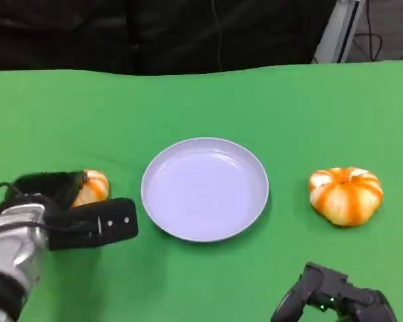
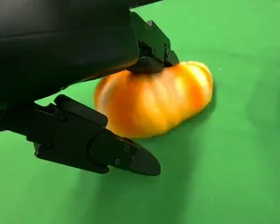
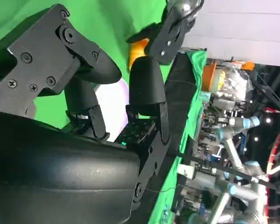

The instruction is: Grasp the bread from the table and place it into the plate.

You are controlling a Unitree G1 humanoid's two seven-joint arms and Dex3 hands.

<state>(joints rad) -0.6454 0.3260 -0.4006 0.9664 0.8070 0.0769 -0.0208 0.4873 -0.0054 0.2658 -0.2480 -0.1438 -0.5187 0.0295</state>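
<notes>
1. Left robot hand (image 1: 67, 208) is over the left bread (image 1: 93, 187), at the plate's (image 1: 205, 231) left on the green desk (image 1: 201, 100). Get the fingers fully round the loaf before you lift.
2. In the left wrist view, one finger (image 2: 154, 49) touches the top of that bread (image 2: 154, 100); a lower finger (image 2: 98, 147) lies just beside its near flank, with no contact visible. Judged: the grasp is still open, not yet closing. The bread sits on the cloth, unlifted.
3. Close evenly from both sides. The crust looks rounded and glossy, so a top-only press may roll it away.
4. Right robot hand (image 1: 336, 298) is raised at the desk's near right edge, fingers curled in and holding nothing. Leave it parked.
5. A second bread (image 1: 346, 194) lies right of the plate, well apart from both hands.
</notes>
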